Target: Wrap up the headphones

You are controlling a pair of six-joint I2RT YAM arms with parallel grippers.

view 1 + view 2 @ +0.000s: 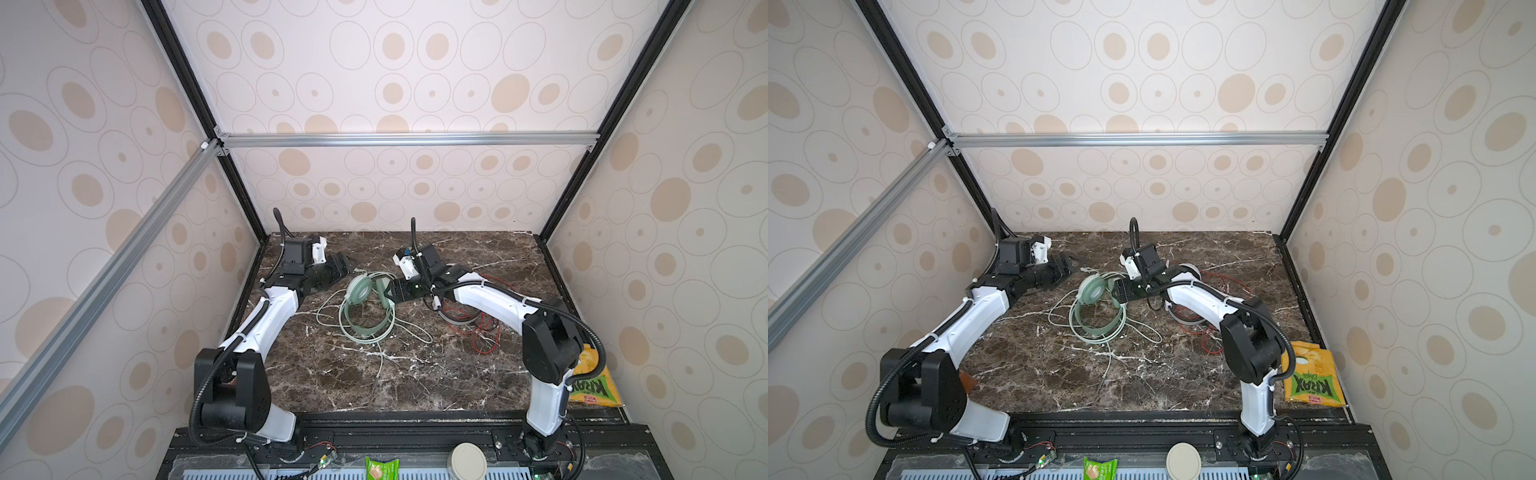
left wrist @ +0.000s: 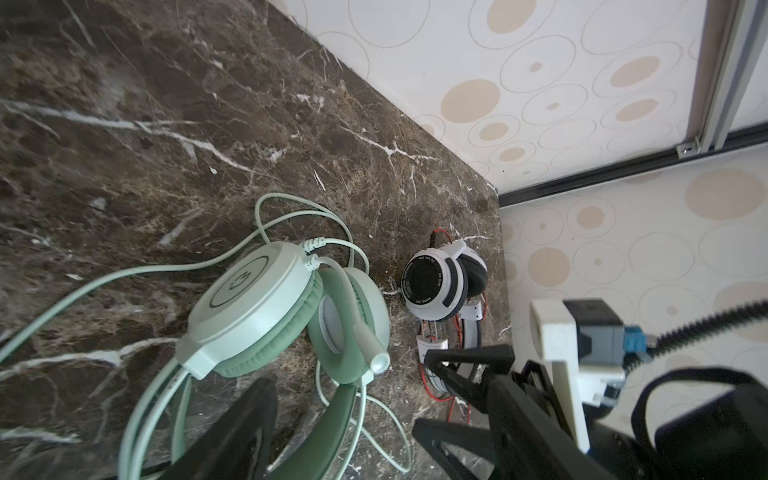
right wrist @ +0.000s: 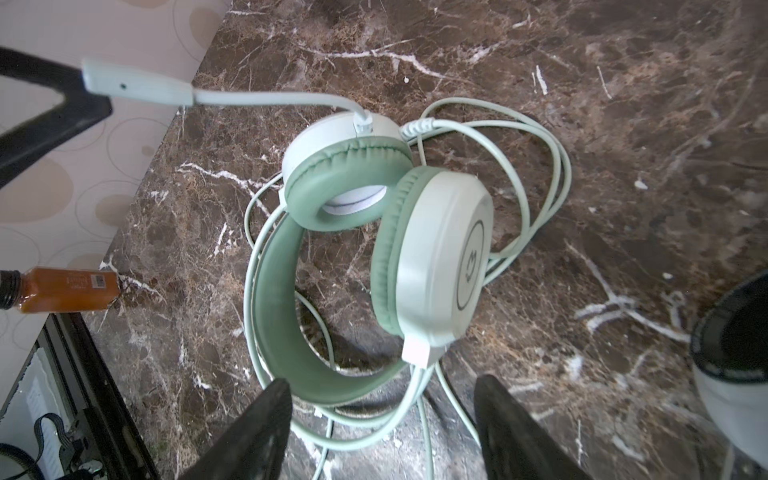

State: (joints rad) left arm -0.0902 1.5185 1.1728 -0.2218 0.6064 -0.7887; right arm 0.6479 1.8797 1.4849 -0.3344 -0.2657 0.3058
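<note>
Right wrist: right claw (image 3: 381, 380) low (spread)

You had a tabletop (image 3: 623, 124) that looked like dark brown marble, polished, with white veins. The mint-green headset (image 3: 440, 257) showed smooth plastic cups with a soft satin shine. Its earpads (image 3: 340, 187) looked like matt, finely wrinkled leatherette, and its cable (image 3: 417, 126) like smooth rubber. The white headset (image 2: 424, 282) was of glossier plastic with black padded cushions. The right gripper (image 3: 380, 384) had fingers (image 3: 257, 432) of matt black plastic, a little rough. The walls (image 1: 415, 62) looked like matt printed paper, the frame bar (image 1: 407, 139) like brushed aluminium.
</note>
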